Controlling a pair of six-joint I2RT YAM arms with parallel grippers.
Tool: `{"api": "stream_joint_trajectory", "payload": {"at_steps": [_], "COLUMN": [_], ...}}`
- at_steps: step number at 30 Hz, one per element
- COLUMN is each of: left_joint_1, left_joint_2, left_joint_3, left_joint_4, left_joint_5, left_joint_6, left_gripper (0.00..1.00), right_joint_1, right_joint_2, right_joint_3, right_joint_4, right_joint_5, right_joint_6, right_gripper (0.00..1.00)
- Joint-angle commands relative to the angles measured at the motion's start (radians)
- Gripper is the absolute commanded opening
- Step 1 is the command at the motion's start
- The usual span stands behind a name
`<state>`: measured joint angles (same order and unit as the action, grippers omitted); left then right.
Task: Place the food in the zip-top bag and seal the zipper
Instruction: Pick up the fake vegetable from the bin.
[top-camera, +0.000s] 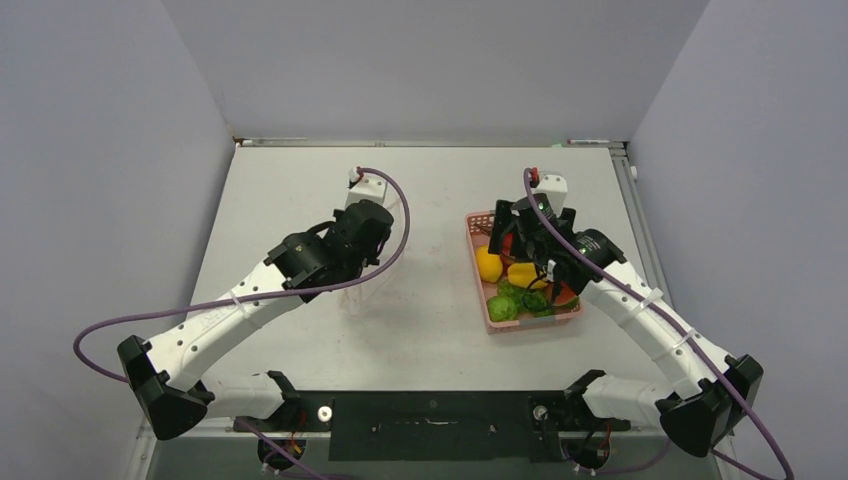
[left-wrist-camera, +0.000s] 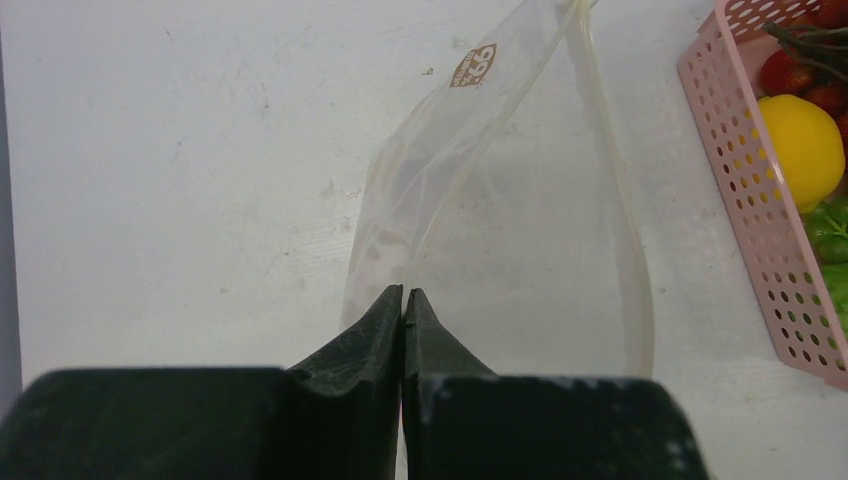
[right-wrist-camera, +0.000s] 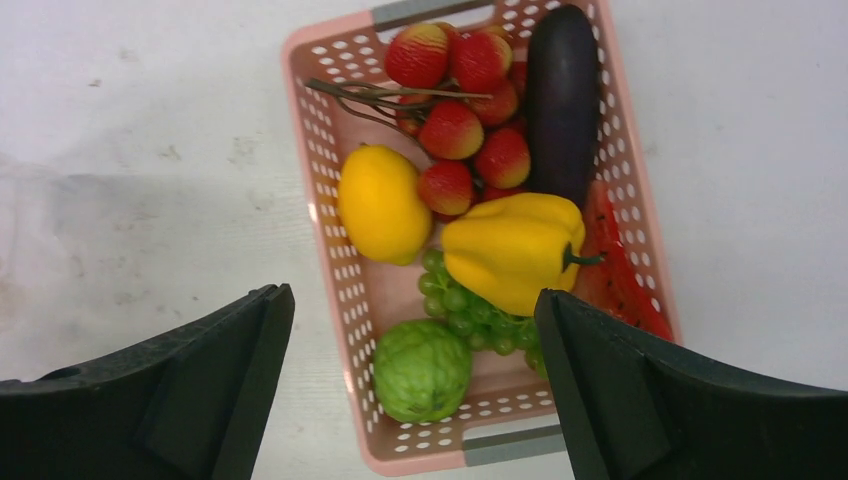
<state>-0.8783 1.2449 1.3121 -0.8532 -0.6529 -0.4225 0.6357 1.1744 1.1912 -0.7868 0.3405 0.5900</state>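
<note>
All of the food (right-wrist-camera: 450, 130) is found inside the pink basket (right-wrist-camera: 325, 160): red berries and a dark eggplant (right-wrist-camera: 560, 90) at its far end, a yellow pepper (right-wrist-camera: 510, 250) and a green grape cluster (right-wrist-camera: 465, 310) nearer. The right gripper (right-wrist-camera: 410, 302) is held above the basket, its jaws spread wide and empty. The zip-top bag (left-wrist-camera: 520, 230) is seen left of the basket, apart from it, its edge pinched between the closed jaws of the left gripper (left-wrist-camera: 403, 295). The zipper (left-wrist-camera: 625, 230) is turned toward the basket.
</note>
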Motion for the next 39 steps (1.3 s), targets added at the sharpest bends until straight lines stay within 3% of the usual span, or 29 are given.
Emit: {"api": "stream_joint_trajectory", "payload": {"at_steps": [1,14,27,39], "left_joint_1": [-0.006,-0.007,-0.007,-0.007], "left_joint_2": [-0.005,-0.036,-0.079,-0.133], "left_joint_3": [0.006,-0.045,-0.089,-0.149], "left_joint_4": [0.06,0.101,0.128,0.176], "left_joint_5": [0.036,0.117,0.134,0.161], "left_joint_6": [-0.001,0.024,0.079,0.129], "left_gripper": [0.0,0.0,0.0,0.0], "right_joint_1": [-0.043,-0.184,-0.352,-0.389], "right_joint_2": [-0.039,-0.048,-0.007,0.043], "right_joint_3": [-0.052,-0.226,-0.336,-0.395], "right_joint_4": [-0.062,0.009,0.178,0.304], "right_joint_5": [0.037,-0.006,-0.206,-0.327], "right_joint_6": [-0.001,0.005,-0.02,-0.028], "right_gripper": [0.95,0.9,0.9,0.9]}}
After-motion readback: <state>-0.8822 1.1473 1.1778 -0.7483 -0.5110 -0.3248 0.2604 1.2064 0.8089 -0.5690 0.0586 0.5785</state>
